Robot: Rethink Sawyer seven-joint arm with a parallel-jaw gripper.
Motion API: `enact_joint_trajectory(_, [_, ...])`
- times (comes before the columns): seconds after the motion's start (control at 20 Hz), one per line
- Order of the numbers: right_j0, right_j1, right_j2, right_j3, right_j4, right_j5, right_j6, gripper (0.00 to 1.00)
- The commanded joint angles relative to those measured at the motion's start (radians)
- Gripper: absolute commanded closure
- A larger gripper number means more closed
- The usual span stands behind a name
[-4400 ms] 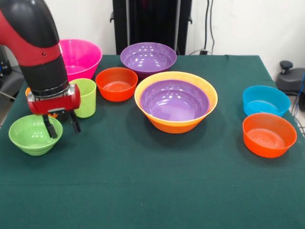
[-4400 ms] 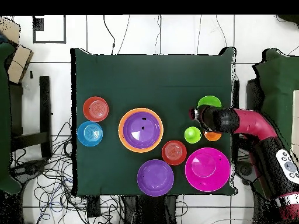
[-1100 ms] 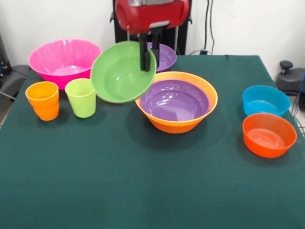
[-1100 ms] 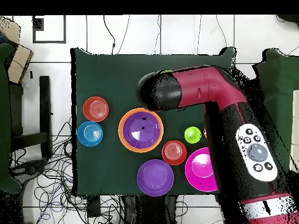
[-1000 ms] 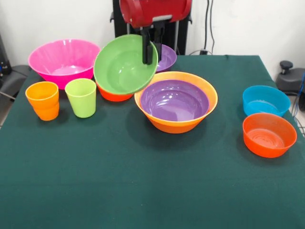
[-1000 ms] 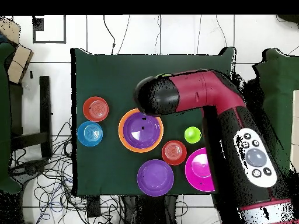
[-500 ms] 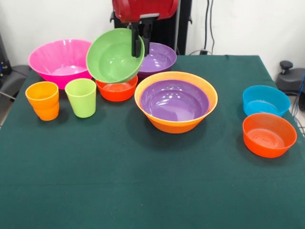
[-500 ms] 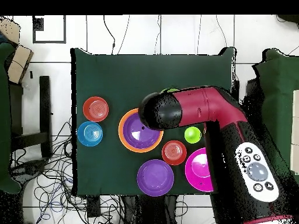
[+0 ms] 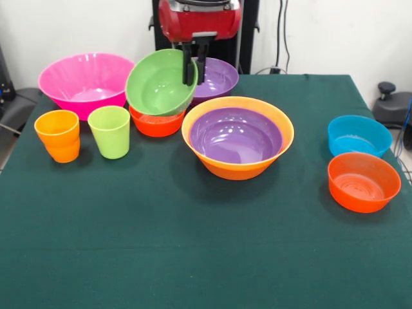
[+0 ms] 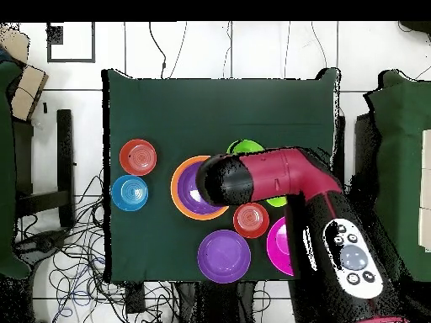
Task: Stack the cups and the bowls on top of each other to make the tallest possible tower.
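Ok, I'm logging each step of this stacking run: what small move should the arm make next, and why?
Probably carry the green bowl sideways until it hangs over the purple bowl nested in the yellow-orange bowl. The hand is shut on the green bowl's rim, holding it tilted in the air in front of a red-orange bowl, beside the tower rather than over it.

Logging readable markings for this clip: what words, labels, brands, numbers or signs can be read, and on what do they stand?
No readable text in either view.
The arm's button panel shows round buttons, their markings too small to read.
The bowls, cups, green bowl in the claw and table cloth carry none.
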Motion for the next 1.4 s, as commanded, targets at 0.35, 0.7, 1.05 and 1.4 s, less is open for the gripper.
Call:
enact_joint_trajectory(0.35, [0.158,0.001,-0.103,0.002,0.028,0.051,0.221,1.0])
enact_joint_trajectory(0.7, [0.16,0.034,-0.107,-0.056,0.045,0.063,0.202,1.0])
enact_joint_trajectory(1.05, [0.154,0.065,-0.118,-0.054,0.043,0.011,0.207,1.0])
enact_joint_trajectory(1.4, [0.157,0.065,-0.128,-0.052,0.04,-0.01,0.201,1.0])
